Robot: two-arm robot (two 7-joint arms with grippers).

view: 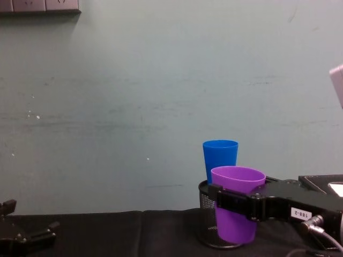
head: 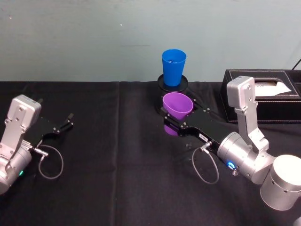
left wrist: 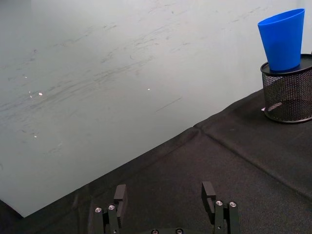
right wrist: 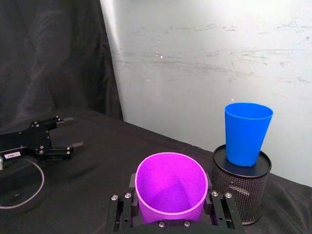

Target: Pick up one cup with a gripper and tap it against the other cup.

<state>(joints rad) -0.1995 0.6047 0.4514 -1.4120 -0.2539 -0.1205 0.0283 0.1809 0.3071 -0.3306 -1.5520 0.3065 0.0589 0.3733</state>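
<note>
Two grippers, two cups. The left gripper (head: 67, 121) hangs low over the desk (head: 117, 165) at its left, jaws apart and empty. At centre, the right gripper (head: 178, 117) has its jaws clamped on the upright purple cup (head: 178, 106), just before one black mesh pot (head: 184, 84). The blue cup (head: 173, 66) stands on top of that pot. One black box (head: 263, 101) sits to the right. Black cloth covers the desk, and a pale wall (head: 70, 37) rises behind.

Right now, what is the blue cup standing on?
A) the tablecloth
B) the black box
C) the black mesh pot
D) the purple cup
C: the blue cup stands upright on top of the black mesh pot; the right gripper holds the purple cup in front of it, the left gripper sits open far left.
</note>
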